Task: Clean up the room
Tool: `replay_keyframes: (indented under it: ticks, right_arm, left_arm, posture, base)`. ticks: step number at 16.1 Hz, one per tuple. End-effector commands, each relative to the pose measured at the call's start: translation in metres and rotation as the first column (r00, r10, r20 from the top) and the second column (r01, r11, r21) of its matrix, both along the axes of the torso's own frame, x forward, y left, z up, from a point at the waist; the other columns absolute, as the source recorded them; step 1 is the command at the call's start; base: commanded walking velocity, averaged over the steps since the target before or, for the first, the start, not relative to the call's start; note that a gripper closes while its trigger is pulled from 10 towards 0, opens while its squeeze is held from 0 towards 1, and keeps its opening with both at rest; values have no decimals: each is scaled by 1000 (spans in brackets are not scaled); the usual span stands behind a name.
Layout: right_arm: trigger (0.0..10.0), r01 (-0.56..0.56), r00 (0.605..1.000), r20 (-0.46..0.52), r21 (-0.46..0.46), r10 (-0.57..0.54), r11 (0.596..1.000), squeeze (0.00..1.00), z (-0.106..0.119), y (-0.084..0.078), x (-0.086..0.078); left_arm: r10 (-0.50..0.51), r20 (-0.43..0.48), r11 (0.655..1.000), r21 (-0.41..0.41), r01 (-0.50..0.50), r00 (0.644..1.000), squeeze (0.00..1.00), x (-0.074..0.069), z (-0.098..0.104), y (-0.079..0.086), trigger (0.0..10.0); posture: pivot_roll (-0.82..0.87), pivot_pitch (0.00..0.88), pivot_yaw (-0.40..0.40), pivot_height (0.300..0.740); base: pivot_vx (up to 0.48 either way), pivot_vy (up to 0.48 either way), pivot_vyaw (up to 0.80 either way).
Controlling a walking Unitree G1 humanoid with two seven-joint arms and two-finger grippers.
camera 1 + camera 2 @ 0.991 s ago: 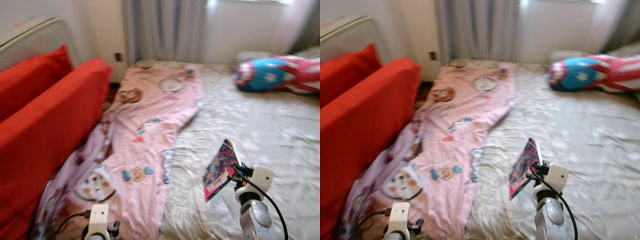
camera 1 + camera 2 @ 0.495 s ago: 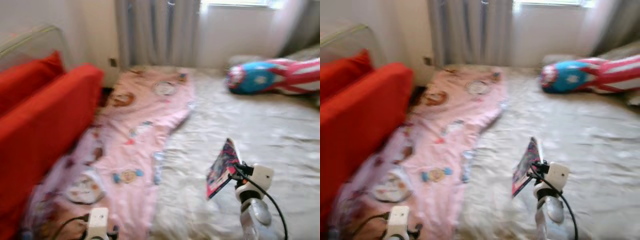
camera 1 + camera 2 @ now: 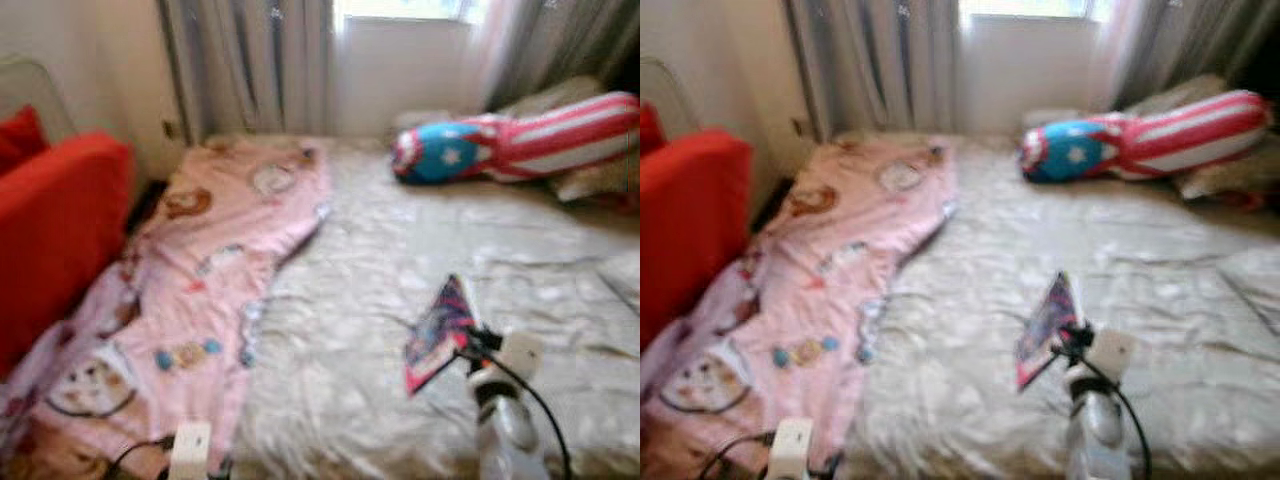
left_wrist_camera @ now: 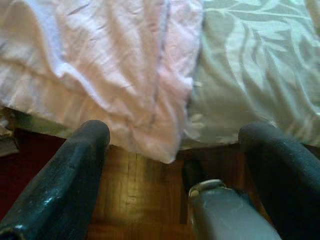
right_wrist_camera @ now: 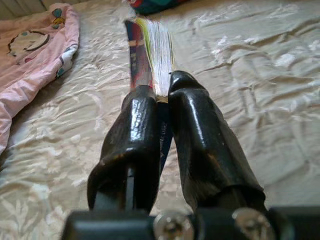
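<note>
My right gripper (image 5: 159, 97) is shut on a colourful book (image 3: 437, 331), held on edge above the cream bed sheet (image 3: 400, 270); its white pages (image 5: 159, 47) fan out past the two black fingers (image 5: 135, 135). The right arm (image 3: 503, 420) rises at the lower right of the eye views. My left gripper (image 4: 175, 150) is open, hanging low over the wooden floor (image 4: 135, 200) at the bed's edge, with the pink blanket's hem (image 4: 150, 115) just beyond its fingers. The left wrist (image 3: 190, 450) sits at the bottom of the eye views.
A pink cartoon-print blanket (image 3: 200, 250) lies along the bed's left side. A red sofa (image 3: 50, 230) stands left of the bed. A blue, red and white striped cushion (image 3: 510, 145) lies at the bed's far right, below grey curtains (image 3: 250, 60) and a window.
The camera has swung right: sofa and blanket slid left, and more of the striped cushion came into view. The right gripper keeps holding the book in the same pose.
</note>
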State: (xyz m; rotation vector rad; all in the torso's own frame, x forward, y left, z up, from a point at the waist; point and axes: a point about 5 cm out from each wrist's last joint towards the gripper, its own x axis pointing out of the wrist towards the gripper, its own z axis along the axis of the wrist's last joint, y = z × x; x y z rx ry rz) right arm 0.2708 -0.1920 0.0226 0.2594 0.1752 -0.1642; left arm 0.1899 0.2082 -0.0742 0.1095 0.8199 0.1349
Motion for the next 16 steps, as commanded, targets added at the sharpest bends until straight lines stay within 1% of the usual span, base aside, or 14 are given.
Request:
replay_keyframes:
  ticks: [1, 4, 10, 16]
  right_arm:
    - [10000, 9, 999, 41, -8, -9, 1000, 0, 8, -4, 4]
    - [10000, 1, 999, 39, -8, -1, 1000, 0, 7, -1, 4]
    - [10000, 0, 1000, 30, -2, 0, 1000, 0, 4, 1, 2]
    - [10000, -5, 1000, 28, 4, 5, 1000, 0, 3, 2, 1]
  left_arm:
    - [-1, -8, 1000, -10, 1, 1000, 0, 1, -1, -3, 10000]
    - [-4, -10, 1000, -7, 4, 1000, 0, 0, -1, -1, 10000]
    - [-4, -13, 1000, -6, 4, 1000, 0, -1, -1, 1, 10000]
    - [-10, -9, 1000, -7, 10, 1000, 0, 1, 0, -3, 10000]
  posture:
    - [-95, 0, -17, 740]
    - [-98, 0, -10, 740]
    - [-93, 0, -5, 740]
    - [-90, 0, -3, 740]
  base:
    - [0, -319, 0]
    - [0, -324, 0]
    - [0, -304, 0]
    - [0, -307, 0]
